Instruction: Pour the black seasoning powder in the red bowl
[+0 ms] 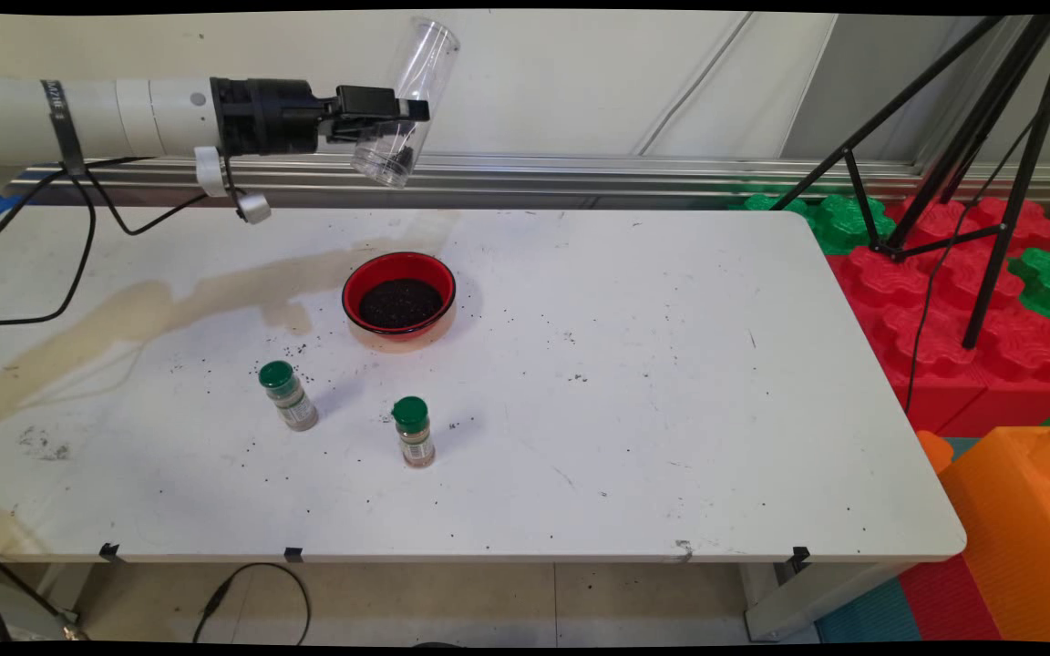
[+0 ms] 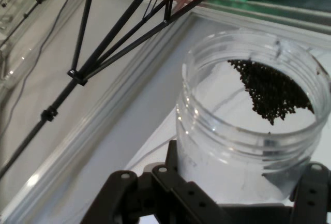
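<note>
My gripper (image 1: 395, 109) is raised high above the table's far side and is shut on a clear plastic jar (image 1: 406, 100). The jar tilts, its open mouth down and to the left, with a few dark grains left near the mouth. In the hand view the jar (image 2: 248, 131) fills the right side between the fingers, dark grains lying along its inner wall. Below it on the table stands a red bowl (image 1: 399, 296) holding dark grains.
Two small spice bottles with green caps stand nearer the front, one at left (image 1: 288, 394) and one at right (image 1: 414, 431). Grains lie scattered over the table (image 1: 671, 410). A black tripod (image 1: 972, 164) and red and green foam blocks (image 1: 944, 301) stand off the right edge.
</note>
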Robot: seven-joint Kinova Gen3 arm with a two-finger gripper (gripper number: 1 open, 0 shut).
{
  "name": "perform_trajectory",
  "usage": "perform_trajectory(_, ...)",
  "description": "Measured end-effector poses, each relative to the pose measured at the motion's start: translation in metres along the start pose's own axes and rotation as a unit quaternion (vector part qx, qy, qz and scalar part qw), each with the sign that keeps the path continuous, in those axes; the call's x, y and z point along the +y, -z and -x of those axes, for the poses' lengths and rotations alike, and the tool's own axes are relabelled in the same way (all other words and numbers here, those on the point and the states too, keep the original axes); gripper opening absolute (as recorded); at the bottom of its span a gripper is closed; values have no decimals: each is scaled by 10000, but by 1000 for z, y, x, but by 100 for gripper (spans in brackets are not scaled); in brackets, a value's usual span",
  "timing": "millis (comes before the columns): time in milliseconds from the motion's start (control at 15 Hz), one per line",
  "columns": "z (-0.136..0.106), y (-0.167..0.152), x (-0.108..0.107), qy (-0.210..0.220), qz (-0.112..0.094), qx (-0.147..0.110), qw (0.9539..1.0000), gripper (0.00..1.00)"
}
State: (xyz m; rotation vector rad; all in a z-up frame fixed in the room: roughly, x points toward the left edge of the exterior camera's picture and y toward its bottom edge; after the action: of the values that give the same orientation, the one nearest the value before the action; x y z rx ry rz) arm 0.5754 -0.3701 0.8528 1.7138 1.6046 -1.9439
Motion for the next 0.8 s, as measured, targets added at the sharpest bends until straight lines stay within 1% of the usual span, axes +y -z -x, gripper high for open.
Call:
perform_trajectory(200, -1, 1, 2, 417, 108, 37, 9991, 0)
perform_trajectory(400, -2, 2, 3, 700, 181, 57, 9974, 0)
perform_trajectory(600, -3, 2, 5, 1100, 285, 82, 9935, 0)
perform_trajectory(733, -3, 3, 6, 1412, 359, 99, 9893, 0)
perform_trajectory(800, -4, 3, 6, 1501, 378, 104, 9879, 0)
